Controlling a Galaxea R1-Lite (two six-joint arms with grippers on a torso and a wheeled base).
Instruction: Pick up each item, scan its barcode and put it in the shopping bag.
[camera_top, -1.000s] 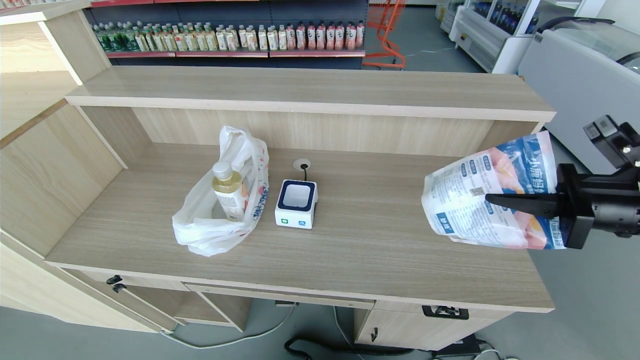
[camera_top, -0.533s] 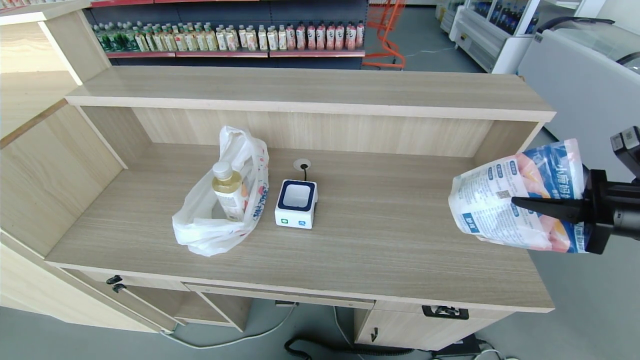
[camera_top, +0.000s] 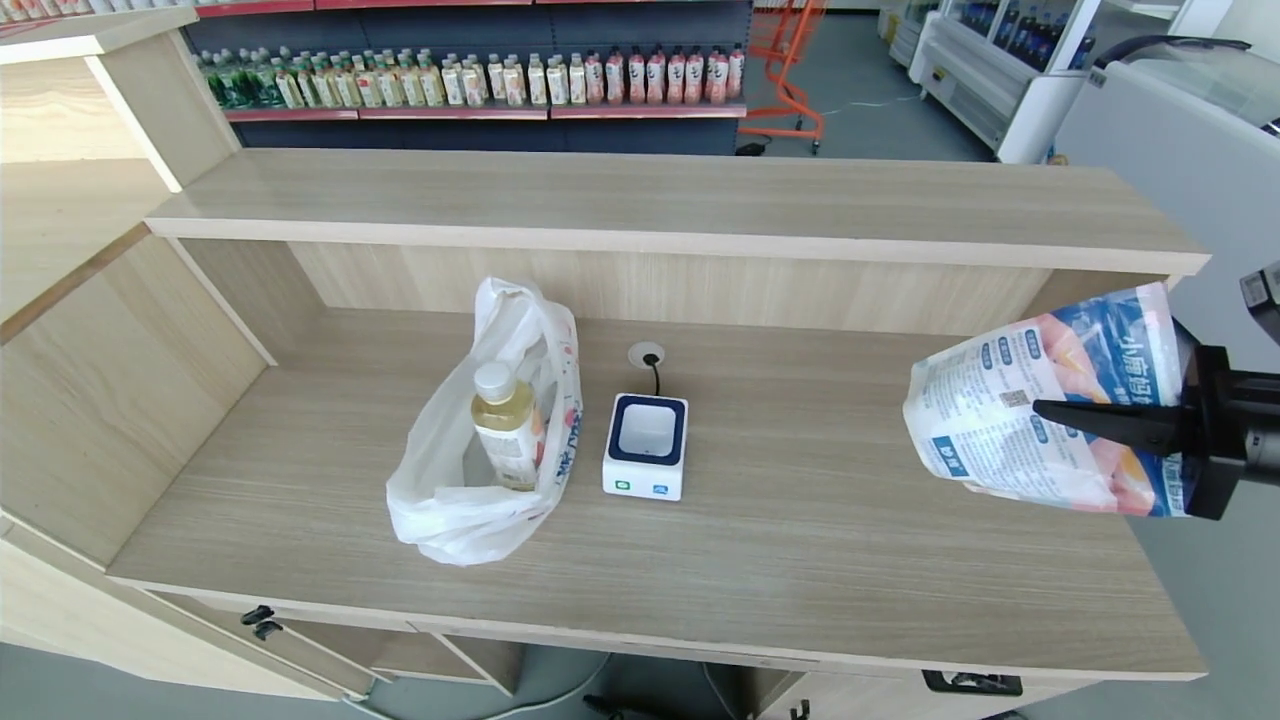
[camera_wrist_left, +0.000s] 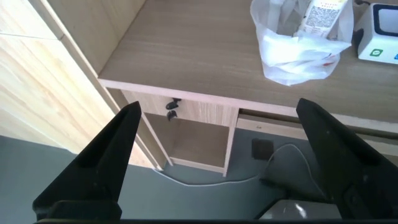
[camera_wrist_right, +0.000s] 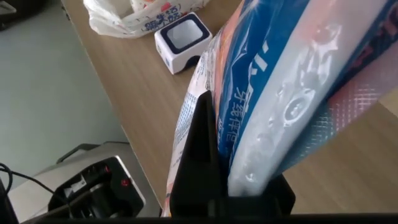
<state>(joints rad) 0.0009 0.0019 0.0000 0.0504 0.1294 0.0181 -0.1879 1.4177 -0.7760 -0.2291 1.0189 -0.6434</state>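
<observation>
The right claw (camera_top: 1100, 420) pinches the snack bag (camera_top: 1000, 445), up in the air at 3 o'clock above the desk (camera_top: 820, 550). The left claw (camera_wrist_left: 217, 109) is spread, empty. Next step looks like scanning: bring its barcode toward 9 o'clock, over the scanner (camera_top: 646, 444).

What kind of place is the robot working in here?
Most likely a small shop's checkout: rows of drink bottles on red-edged shelves behind, a white chest freezer at the right, and a white-and-blue box-shaped scanner on the light wooden counter.
</observation>
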